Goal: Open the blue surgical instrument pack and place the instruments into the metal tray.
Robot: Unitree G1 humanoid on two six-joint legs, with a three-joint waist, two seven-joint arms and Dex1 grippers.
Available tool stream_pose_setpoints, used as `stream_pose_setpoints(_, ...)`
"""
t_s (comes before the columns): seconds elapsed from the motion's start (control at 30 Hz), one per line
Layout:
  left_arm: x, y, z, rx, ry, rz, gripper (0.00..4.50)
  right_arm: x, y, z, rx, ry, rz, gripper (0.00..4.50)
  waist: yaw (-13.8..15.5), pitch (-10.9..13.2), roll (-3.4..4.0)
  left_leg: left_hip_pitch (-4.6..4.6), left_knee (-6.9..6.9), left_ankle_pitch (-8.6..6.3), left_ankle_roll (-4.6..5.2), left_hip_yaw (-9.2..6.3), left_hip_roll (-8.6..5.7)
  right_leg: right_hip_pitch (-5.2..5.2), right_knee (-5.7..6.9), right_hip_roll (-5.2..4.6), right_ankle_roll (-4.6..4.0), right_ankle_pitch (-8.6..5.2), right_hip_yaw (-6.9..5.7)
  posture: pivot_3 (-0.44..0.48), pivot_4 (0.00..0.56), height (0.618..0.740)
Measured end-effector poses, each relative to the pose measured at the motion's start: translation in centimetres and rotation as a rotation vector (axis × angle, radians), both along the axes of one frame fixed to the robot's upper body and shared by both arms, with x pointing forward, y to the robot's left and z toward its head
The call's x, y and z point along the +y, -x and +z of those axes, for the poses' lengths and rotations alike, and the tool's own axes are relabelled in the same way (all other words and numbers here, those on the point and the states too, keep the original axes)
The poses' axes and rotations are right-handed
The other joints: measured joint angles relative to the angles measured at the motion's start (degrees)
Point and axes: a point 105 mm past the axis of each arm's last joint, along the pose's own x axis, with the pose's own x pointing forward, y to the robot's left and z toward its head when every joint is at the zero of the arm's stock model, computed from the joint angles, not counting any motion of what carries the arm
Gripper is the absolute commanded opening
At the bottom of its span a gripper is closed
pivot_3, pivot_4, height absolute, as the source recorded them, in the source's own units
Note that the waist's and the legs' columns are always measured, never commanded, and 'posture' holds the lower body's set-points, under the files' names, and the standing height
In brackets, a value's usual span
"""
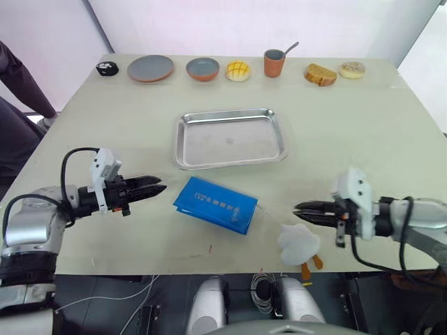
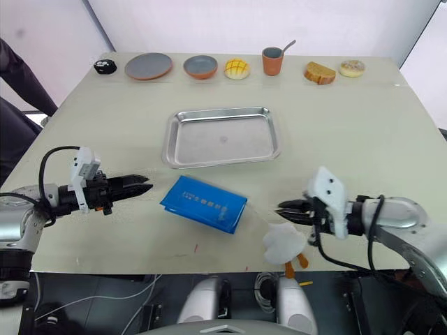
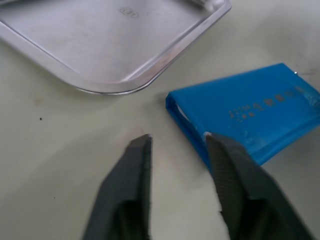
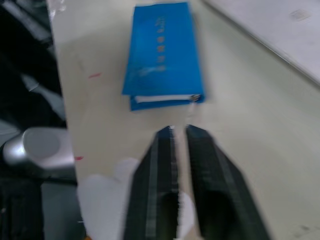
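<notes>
Left tool (image 1: 159, 187): fingers apart, just beside pack's left edge, not touching. Blue surgical instrument pack (image 1: 216, 204): flat on surface (image 1: 363, 125), closed, between both tools, near metal tray (image 1: 229, 137). Tray empty. Right tool (image 1: 299, 207): fingers nearly together, holding nothing, above white fluffy toy (image 1: 299, 244). Judgement: task barely begun; opening, instrument transfer all left.

Both robot arms end in silver-grey metal forearm casings, each carrying a white boxy camera block at the wrist and looped black cables. The left hand (image 1: 159, 187) and right hand (image 1: 300, 207) each have two slim black tapering fingers; in the wrist views these fingers look dark grey and matte
</notes>
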Motion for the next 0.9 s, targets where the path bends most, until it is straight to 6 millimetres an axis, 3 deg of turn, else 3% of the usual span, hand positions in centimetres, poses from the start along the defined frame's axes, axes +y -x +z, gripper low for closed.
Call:
stream_pose_setpoints(0.1, 0.3, -0.6, -0.2, 0.014, -0.041, -0.011, 0.04, 1.5, 0.3, -1.3, 0.031, 0.089, 0.079, 0.0, 0.0, 0.0, 0.0, -0.03, 0.02, 0.0, 0.0, 0.02, 0.0, -0.03, 0.01, 0.0, 0.0, 0.0, 0.01, 0.0, 0.15, 0.74)
stream_pose_setpoints(0.17, -0.1, -0.9, -0.4, 0.021, -0.067, -0.04, 0.04, 2.4, -0.6, -2.2, 0.009, 0.171, 0.122, 0.0, 0.0, 0.0, 0.0, -0.1, 0.05, 0.0, 0.0, 0.03, 0.0, -0.11, 0.02, 0.0, 0.0, 0.0, 0.01, 0.0, 0.15, 0.74)
stream_pose_setpoints(0.27, -0.3, -0.9, -1.0, 0.045, -0.082, -0.066, 0.04, 2.8, -2.1, -3.0, 0.004, 0.215, 0.116, 0.0, 0.0, 0.0, 0.0, -0.23, 0.06, 0.0, 0.0, 0.04, 0.0, -0.26, 0.02, 0.0, 0.0, 0.0, 0.02, 0.0, 0.15, 0.74)
stream_pose_setpoints(0.4, -0.7, -0.9, -1.4, 0.059, -0.089, -0.088, 0.04, 3.5, -2.6, -4.0, 0.001, 0.269, 0.16, 0.0, 0.0, 0.0, 0.01, -1.04, 0.47, 0.02, -0.01, -0.06, 0.02, -1.01, 0.37, 0.02, 0.01, 0.02, -0.05, 0.0, 0.15, 0.74)
stream_pose_setpoints(0.53, -1.2, -0.7, -2.0, 0.078, -0.092, -0.114, 0.04, 4.0, -2.8, -4.8, -0.005, 0.319, 0.203, 0.0, 0.0, 0.0, 0.0, -1.07, 0.74, 0.0, 0.01, -0.08, 0.03, -1.01, 0.57, 0.01, 0.01, 0.02, -0.05, 0.0, 0.15, 0.74)
stream_pose_setpoints(0.77, -3.2, -0.3, -2.9, 0.09, -0.06, -0.169, 0.04, 6.8, -3.8, -5.3, -0.024, 0.28, 0.273, 0.0, -0.1, 0.0, -0.04, -1.02, 0.77, 0.0, 0.01, -0.12, 0.03, -1.02, 0.76, 0.05, -0.04, -0.01, -0.06, 0.0, 0.15, 0.74)
stream_pose_setpoints(0.9, -3.9, 0.2, -3.0, 0.099, -0.048, -0.172, 0.04, 6.7, -4.1, -5.3, -0.022, 0.265, 0.296, 0.0, -0.1, 0.0, -0.04, -1.01, 0.79, 0.0, 0.01, -0.12, 0.03, -1.01, 0.78, 0.03, -0.04, -0.01, -0.05, 0.0, 0.15, 0.74)
